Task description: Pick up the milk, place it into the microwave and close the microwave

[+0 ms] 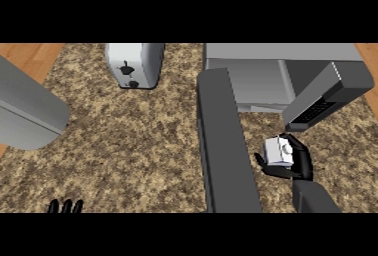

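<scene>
The milk (278, 151) is a small white carton, held just above the granite counter in front of the microwave (277, 75). My right hand (294, 162) is shut on it, fingers curled round its right side and thumb under its left. The microwave sits at the back right with its cavity open. Its door (225, 145) swings out toward me as a long dark grey slab left of the milk. Only the fingertips of my left hand (65, 205) show at the lower left edge, pointing up.
A silver toaster (135, 65) stands at the back centre-left. A large grey rounded object (26, 112) fills the left edge. A dark grey panel with buttons (325, 97) angles down at the right of the microwave, just above the milk.
</scene>
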`<state>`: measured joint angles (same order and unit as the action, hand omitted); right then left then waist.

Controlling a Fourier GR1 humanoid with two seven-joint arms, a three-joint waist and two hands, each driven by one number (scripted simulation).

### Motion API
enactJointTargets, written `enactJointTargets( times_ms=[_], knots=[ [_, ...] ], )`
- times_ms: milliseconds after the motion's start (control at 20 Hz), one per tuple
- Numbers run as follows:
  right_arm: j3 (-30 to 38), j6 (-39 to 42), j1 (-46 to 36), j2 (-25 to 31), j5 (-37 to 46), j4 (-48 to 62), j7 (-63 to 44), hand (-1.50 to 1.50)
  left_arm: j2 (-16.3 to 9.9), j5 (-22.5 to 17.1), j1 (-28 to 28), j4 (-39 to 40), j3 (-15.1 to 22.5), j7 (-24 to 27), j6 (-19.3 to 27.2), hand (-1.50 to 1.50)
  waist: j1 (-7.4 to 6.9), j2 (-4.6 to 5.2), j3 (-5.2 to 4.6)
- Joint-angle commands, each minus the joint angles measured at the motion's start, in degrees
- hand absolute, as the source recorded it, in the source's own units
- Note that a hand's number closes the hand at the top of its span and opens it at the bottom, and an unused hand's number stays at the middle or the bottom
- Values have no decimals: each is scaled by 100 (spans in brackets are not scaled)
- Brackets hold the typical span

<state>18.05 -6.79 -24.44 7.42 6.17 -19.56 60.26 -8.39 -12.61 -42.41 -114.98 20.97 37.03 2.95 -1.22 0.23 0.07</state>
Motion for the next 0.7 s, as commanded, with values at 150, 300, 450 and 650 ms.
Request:
enactJointTargets(
  times_ms=[150, 300, 450, 650],
  knots=[
    [318, -204, -608, 194, -125, 487, 452, 150, -98, -146, 223, -68, -143, -153, -40, -150, -80, 46, 14],
    [333, -159, -656, -19, -140, 504, 681, 150, -155, 43, -346, -134, 180, 209, -120, -150, -148, 38, 16],
    [411, 432, -575, 200, -267, 445, 820, 150, -272, -264, -154, -174, -119, -29, -199, -150, -53, 25, 10],
    [387, 267, -816, 187, -234, 447, 664, 150, -185, -208, -133, -315, -28, -202, -22, -150, -28, 14, 6]
  ],
)
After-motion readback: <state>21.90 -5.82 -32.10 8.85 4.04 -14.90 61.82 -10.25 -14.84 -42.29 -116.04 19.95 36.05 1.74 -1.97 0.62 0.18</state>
